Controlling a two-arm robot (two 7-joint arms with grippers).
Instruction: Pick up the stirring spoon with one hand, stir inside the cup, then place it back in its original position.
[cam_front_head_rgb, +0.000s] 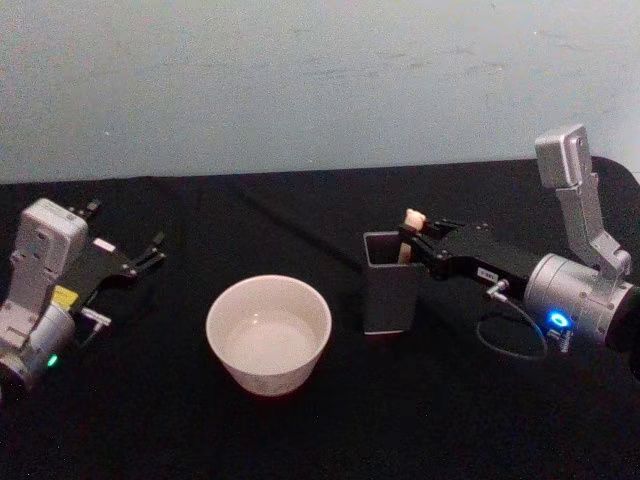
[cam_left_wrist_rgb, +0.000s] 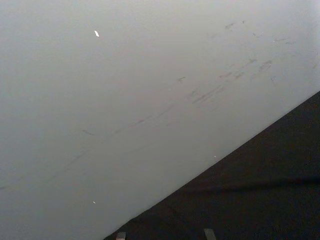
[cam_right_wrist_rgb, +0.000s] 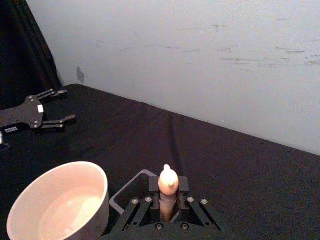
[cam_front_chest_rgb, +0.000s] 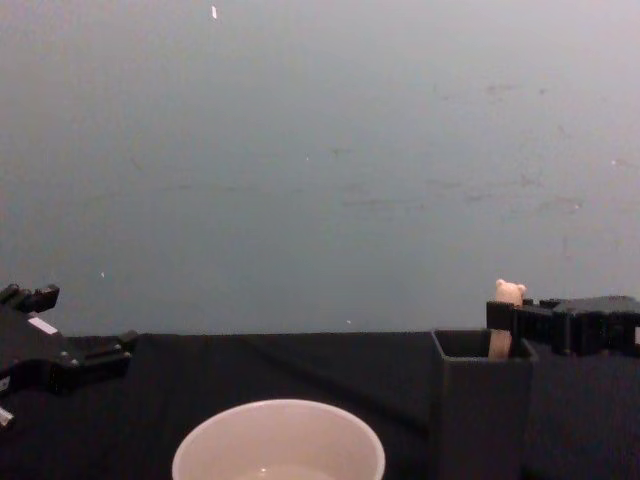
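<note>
The right gripper (cam_front_head_rgb: 418, 240) reaches in from the right side, just over the mouth of the dark grey holder (cam_front_head_rgb: 391, 295). Its fingers (cam_right_wrist_rgb: 155, 186) are closed on the cream handle of the stirring spoon (cam_front_head_rgb: 407, 238), a little under the small bear head. In the right wrist view the handle (cam_right_wrist_rgb: 168, 192) stands upright between the two fingers, and in the chest view the bear head (cam_front_chest_rgb: 509, 292) shows above the rim of the holder (cam_front_chest_rgb: 478, 420). The lower part of the spoon is inside the holder, so its metal bowl is hidden.

The cup (cam_front_head_rgb: 269, 333) stands on the black worktop (cam_front_head_rgb: 150, 410) to the left of the holder, near it but not touching. It is wide, cream-white and upright.

The left gripper (cam_front_head_rgb: 143, 255) rests far to the left, well apart from the cup, with its fingers (cam_front_chest_rgb: 95, 358) spread open and holding nothing.
</note>
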